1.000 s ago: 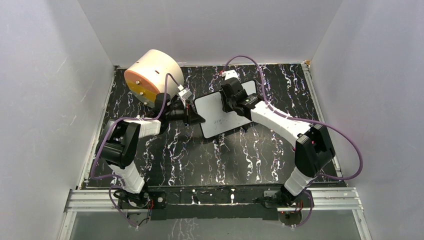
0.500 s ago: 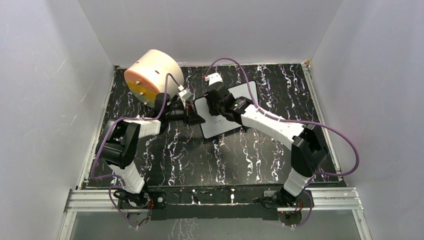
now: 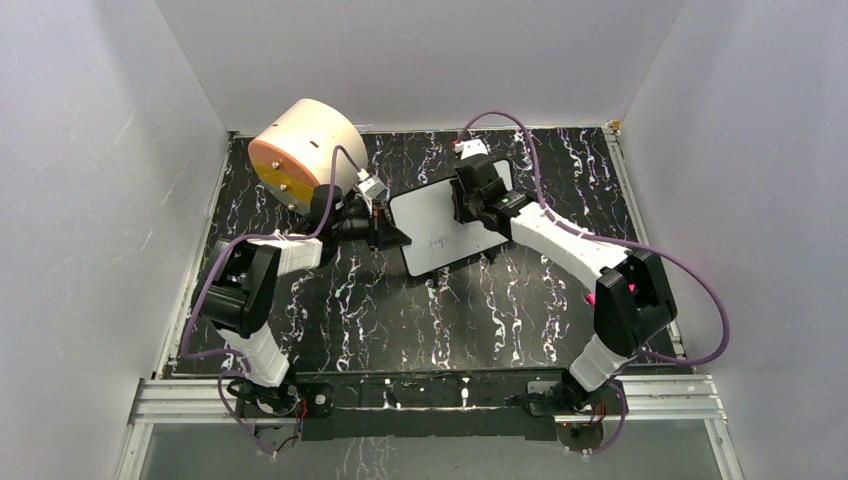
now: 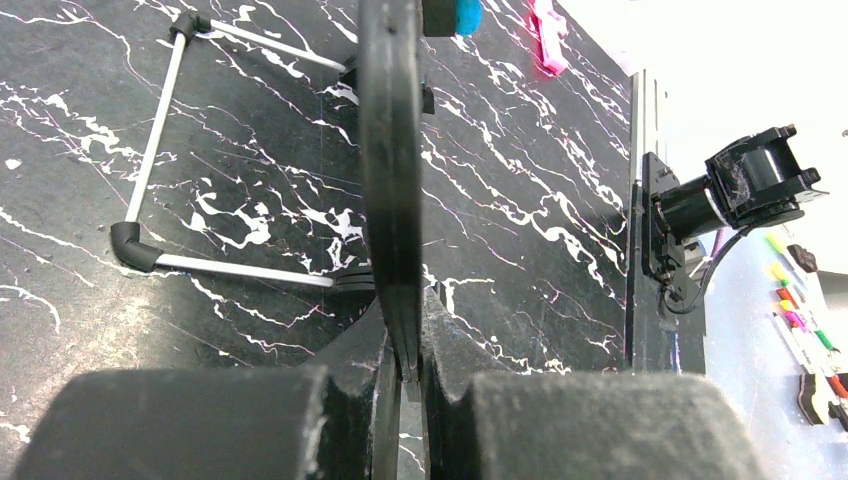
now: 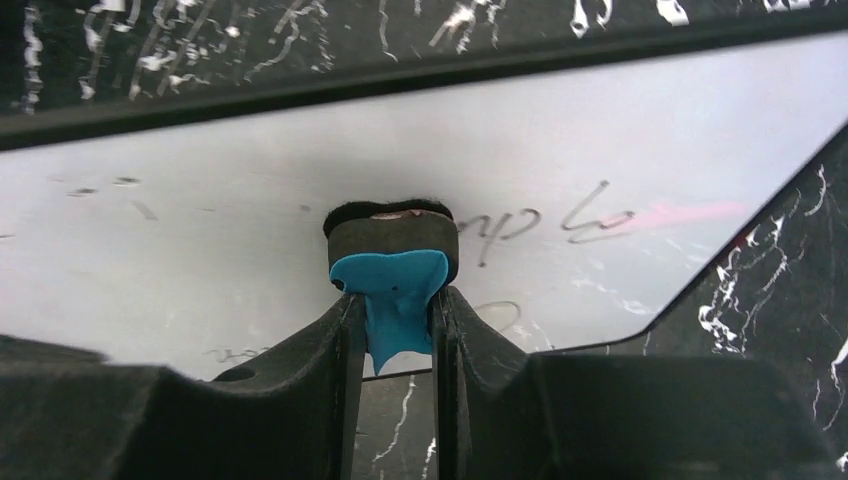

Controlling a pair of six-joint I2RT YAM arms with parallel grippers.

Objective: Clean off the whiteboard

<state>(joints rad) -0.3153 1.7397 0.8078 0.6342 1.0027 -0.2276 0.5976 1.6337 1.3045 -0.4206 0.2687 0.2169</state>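
The whiteboard (image 3: 437, 225) lies tilted near the table's middle back, with faint handwriting (image 5: 560, 222) on its white face (image 5: 650, 150). My left gripper (image 3: 388, 237) is shut on its left edge; the left wrist view shows the board edge-on (image 4: 390, 150) between the jaws. My right gripper (image 3: 468, 207) is over the board's right part, shut on a blue eraser (image 5: 392, 290) whose dark felt pad (image 5: 392, 232) presses on the board. The eraser's blue tip also shows in the left wrist view (image 4: 455, 15).
A large cream cylinder with an orange face (image 3: 300, 150) lies at the back left, close behind my left arm. A white-rod stand frame (image 4: 160, 150) lies on the black marbled table (image 3: 480, 310). Grey walls enclose the table on three sides.
My right gripper swept the eraser left over the board, then back right toward the board's right end. The left gripper and the board have stayed put.
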